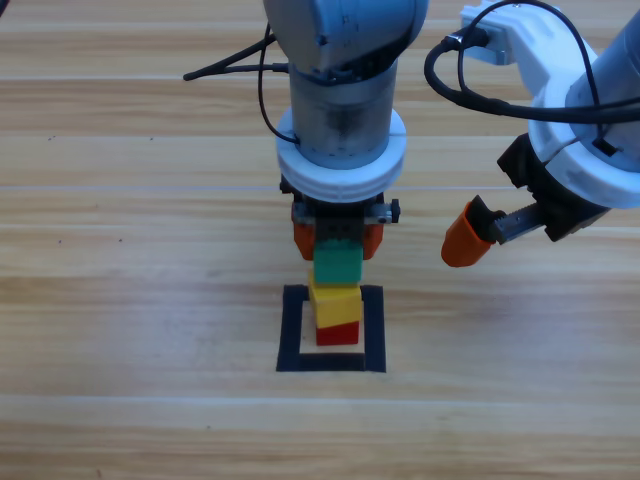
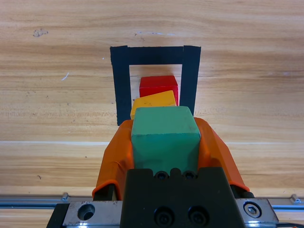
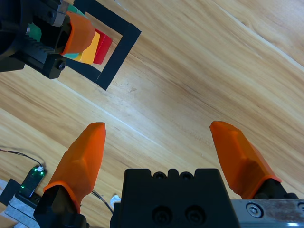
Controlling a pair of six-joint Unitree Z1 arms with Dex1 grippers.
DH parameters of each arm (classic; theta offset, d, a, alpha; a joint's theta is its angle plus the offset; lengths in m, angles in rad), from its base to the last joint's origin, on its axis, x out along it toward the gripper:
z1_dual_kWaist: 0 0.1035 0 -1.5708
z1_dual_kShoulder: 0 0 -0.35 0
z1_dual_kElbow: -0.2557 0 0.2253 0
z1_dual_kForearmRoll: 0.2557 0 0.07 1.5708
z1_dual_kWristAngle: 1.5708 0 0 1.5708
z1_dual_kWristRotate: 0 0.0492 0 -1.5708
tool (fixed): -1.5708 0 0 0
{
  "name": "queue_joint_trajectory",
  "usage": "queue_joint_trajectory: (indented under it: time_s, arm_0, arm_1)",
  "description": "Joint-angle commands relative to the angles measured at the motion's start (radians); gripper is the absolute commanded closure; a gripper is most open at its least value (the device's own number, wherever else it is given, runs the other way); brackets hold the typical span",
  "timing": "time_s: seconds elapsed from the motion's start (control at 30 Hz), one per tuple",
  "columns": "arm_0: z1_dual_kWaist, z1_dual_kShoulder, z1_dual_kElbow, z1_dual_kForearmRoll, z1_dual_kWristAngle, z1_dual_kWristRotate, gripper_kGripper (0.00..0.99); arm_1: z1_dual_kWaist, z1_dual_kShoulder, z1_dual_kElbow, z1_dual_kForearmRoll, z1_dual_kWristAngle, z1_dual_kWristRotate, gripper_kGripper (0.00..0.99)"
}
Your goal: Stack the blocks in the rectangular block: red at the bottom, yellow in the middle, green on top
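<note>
Small red cube [image 1: 338, 333] sits inside the black tape square [image 1: 290, 330]; small yellow cube [image 1: 332, 301] rests on it. Left tool [image 1: 338, 243] grips the teal-green cube [image 1: 338, 265] over the stack; release remains. Right tool [image 3: 164, 156] waits right, jaws wide.

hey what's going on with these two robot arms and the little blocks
The left hand is shut on the green cube, holding it on or just over the yellow cube; I cannot tell if they touch. Yellow sits on the red cube inside the black tape square, so the stack lacks only its top block. The right hand waits open off to the right, above bare table, holding nothing.
</note>
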Motion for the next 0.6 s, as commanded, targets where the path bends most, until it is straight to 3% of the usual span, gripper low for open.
queue_joint_trajectory:
  time_s: [0.03,0.6]
  arm_0:
    - [-0.020,0.061,0.019,0.004,-0.010,0.012,0.990]
    - [-0.018,0.067,0.031,0.002,-0.010,0.012,0.990]
  arm_1:
    - [-0.020,0.028,-0.002,0.009,0.008,-0.003,0.002]
    - [-0.018,0.044,-0.013,0.009,0.011,-0.001,0.002]
